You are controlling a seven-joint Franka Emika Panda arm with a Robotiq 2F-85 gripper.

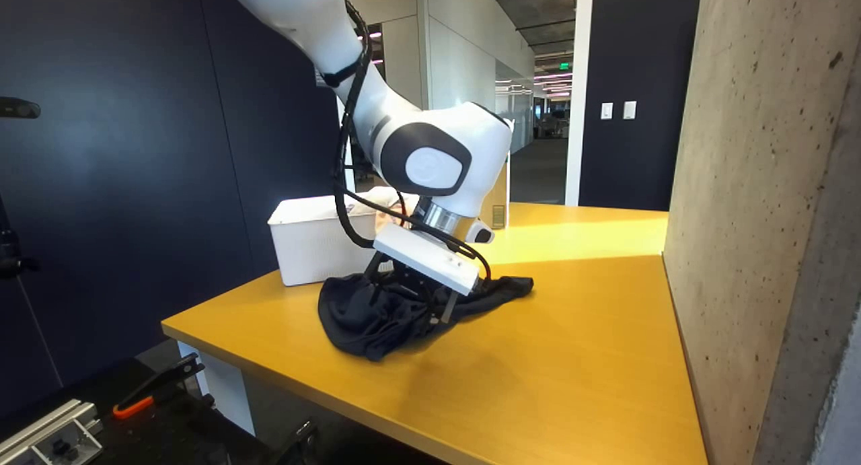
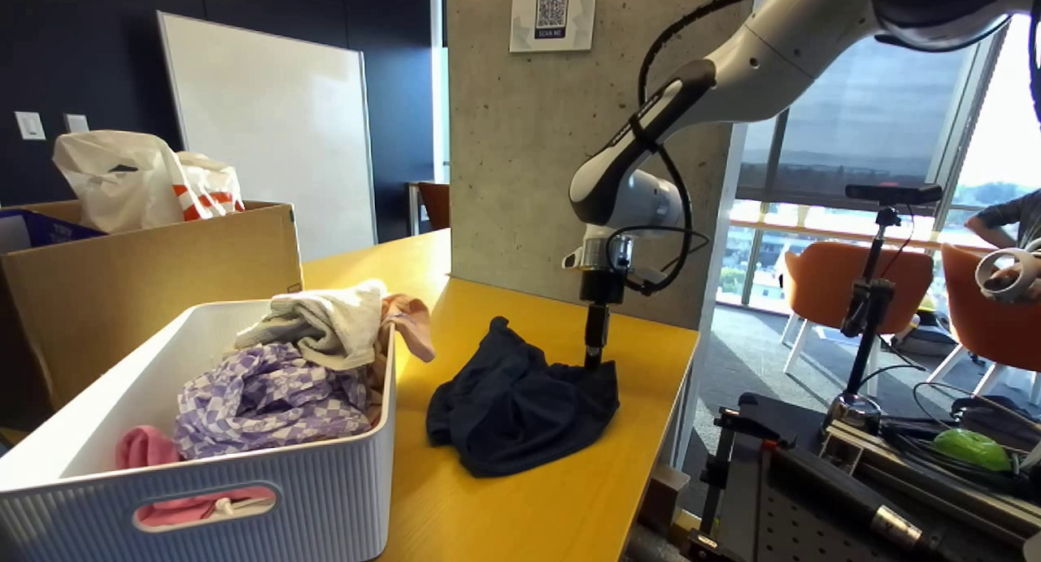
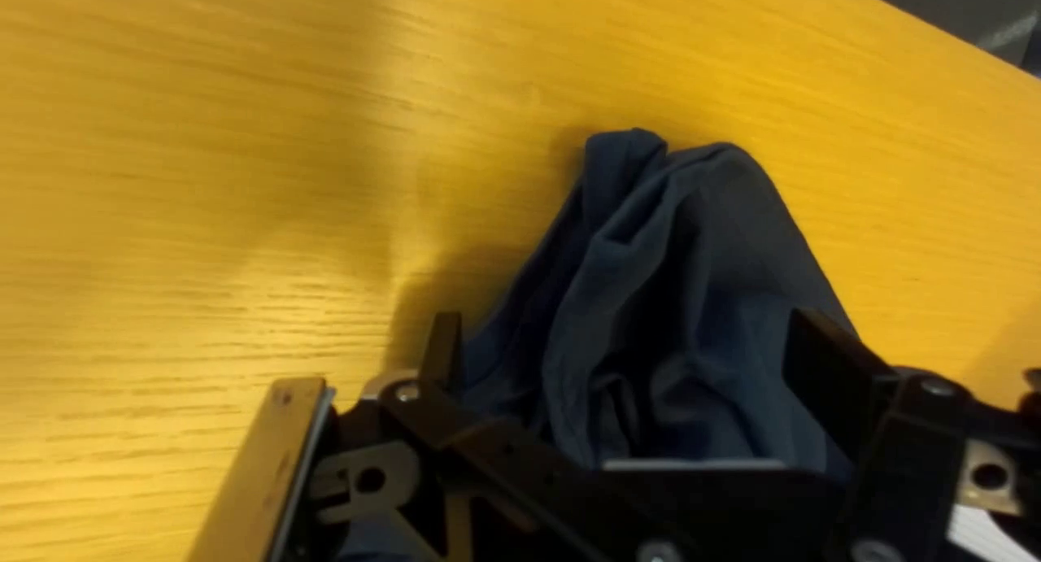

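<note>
A dark navy cloth lies crumpled on the yellow table, seen in both exterior views as the dark cloth (image 1: 366, 327) and the folded fabric (image 2: 529, 411). My gripper (image 3: 622, 338) points down over one end of the cloth, its fingers (image 3: 829, 375) spread wide. Folds of the cloth (image 3: 732, 245) lie in the gap between them, not pinched. In an exterior view the tips of the gripper (image 2: 594, 360) reach down to the cloth's edge near the table's side. Whether the fingertips touch fabric or tabletop I cannot tell.
A white ribbed basket (image 2: 341, 497) holds a purple checkered cloth (image 2: 268, 399), a pale towel (image 2: 325, 326) and pink fabric (image 2: 146, 448). Beside it stands a cardboard box (image 2: 163, 277) with plastic bags. A concrete wall (image 1: 753, 182) borders the table (image 1: 572, 384). A black cart (image 2: 797, 497) stands beyond the edge.
</note>
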